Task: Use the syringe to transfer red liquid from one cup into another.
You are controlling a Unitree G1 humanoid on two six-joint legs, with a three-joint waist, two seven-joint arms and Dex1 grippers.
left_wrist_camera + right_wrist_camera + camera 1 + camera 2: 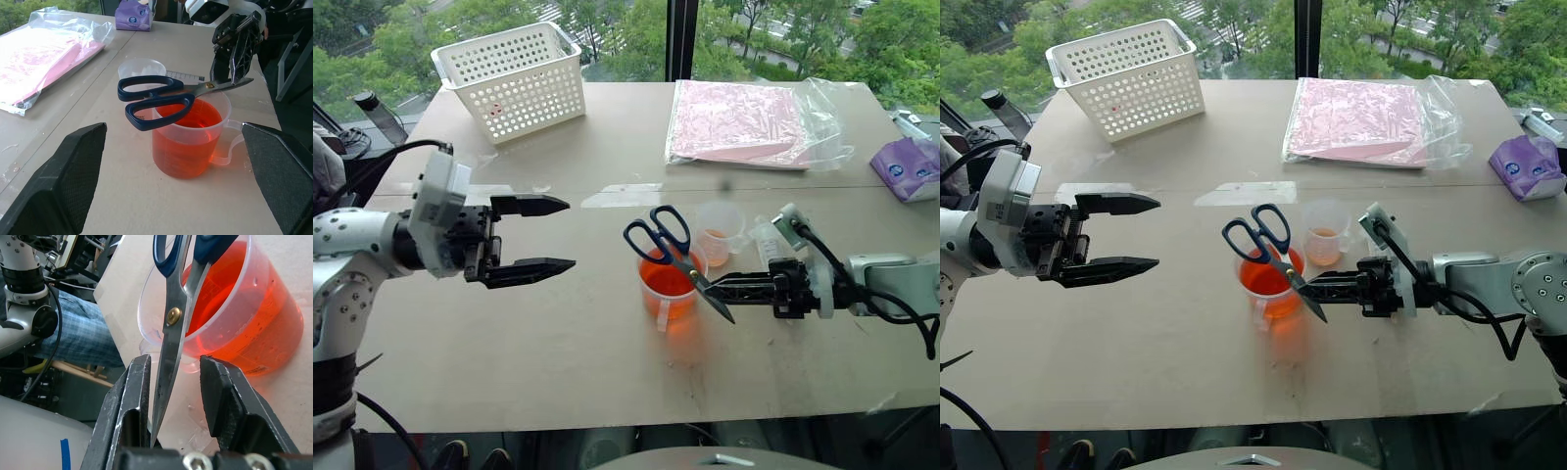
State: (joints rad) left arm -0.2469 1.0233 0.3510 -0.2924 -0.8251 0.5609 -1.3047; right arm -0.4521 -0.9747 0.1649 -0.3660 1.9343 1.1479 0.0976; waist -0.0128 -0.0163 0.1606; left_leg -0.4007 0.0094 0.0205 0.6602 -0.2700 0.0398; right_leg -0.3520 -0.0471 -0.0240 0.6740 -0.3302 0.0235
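Handled beaker (668, 286) glowing orange-red, syringe (768, 245) apparently clear, half-hidden

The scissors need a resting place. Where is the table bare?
Bare: the table between the left gripper and the beaker, the near strip in front of the beaker, and the gap between basket and pink packet. Crowded: around the beaker, where scissors, small cup, syringe and right gripper cluster.

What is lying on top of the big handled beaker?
Blue-handled scissors rest across the beaker's rim, blade tips between the right gripper's parted fingers. Red liquid shows beneath. The liquid surface directly under the scissors is covered.
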